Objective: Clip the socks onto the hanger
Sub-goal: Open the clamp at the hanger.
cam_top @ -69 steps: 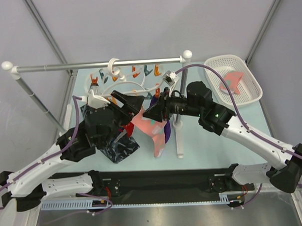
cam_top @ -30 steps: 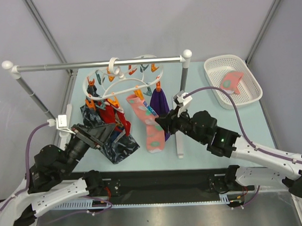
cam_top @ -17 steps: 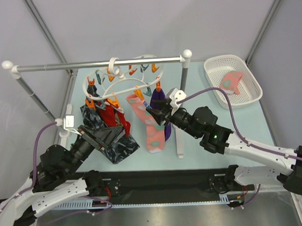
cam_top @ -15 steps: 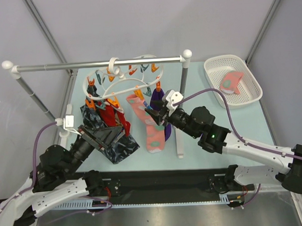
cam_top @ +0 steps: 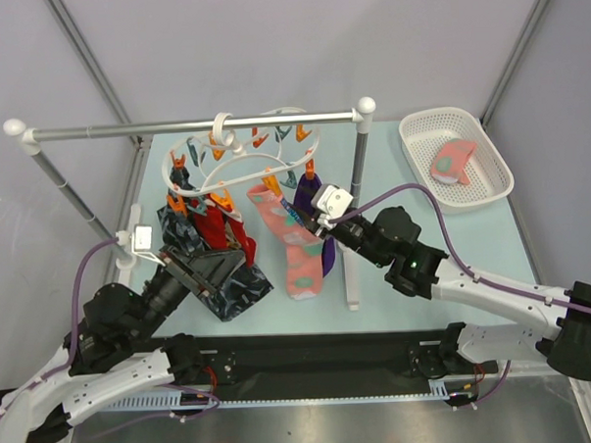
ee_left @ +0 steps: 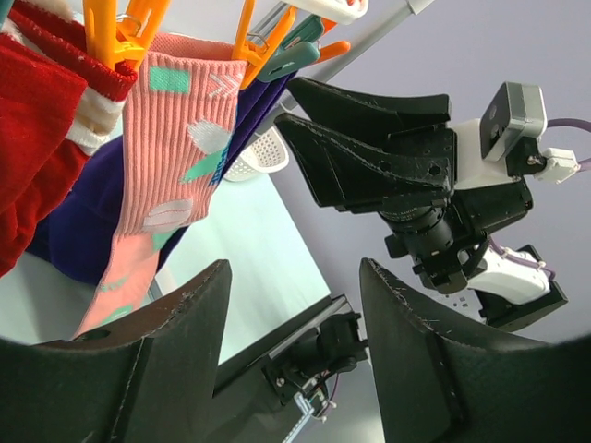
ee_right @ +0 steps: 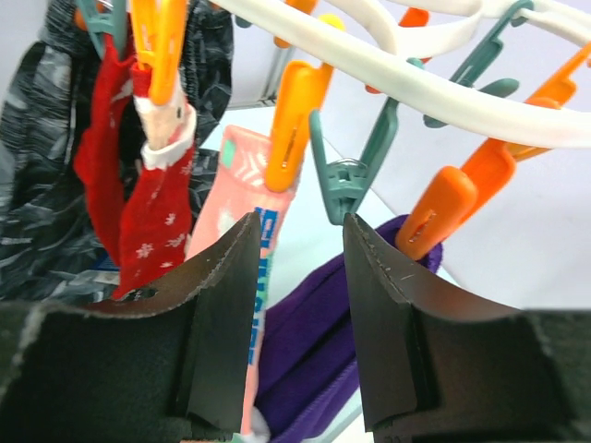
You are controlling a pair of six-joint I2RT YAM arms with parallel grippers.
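Note:
The white oval hanger (cam_top: 242, 157) hangs from the rail by its hook, with orange and teal pins dangling. Clipped to it are a red sock (cam_top: 209, 225), a salmon-pink sock (cam_top: 289, 243) and a purple cloth (cam_top: 312, 196). Another pink sock (cam_top: 452, 162) lies in the basket. My right gripper (ee_right: 297, 226) is open just under a free teal pin (ee_right: 346, 180), between the pink sock (ee_right: 226, 231) and the purple cloth (ee_right: 323, 341); nothing is gripped. My left gripper (ee_left: 295, 277) stands open and empty, lower left, facing the hanging socks (ee_left: 175, 148).
A grey metal rail (cam_top: 193, 126) with white ball ends carries the hanger; its post and foot (cam_top: 352, 268) stand right of the purple cloth. A dark navy cloth (cam_top: 235, 288) hangs down to the table. The white basket (cam_top: 426, 186) is at the back right.
My right gripper has moved up to the hanger's pins and opened a little wider. The left arm has pulled back slightly and stays open.

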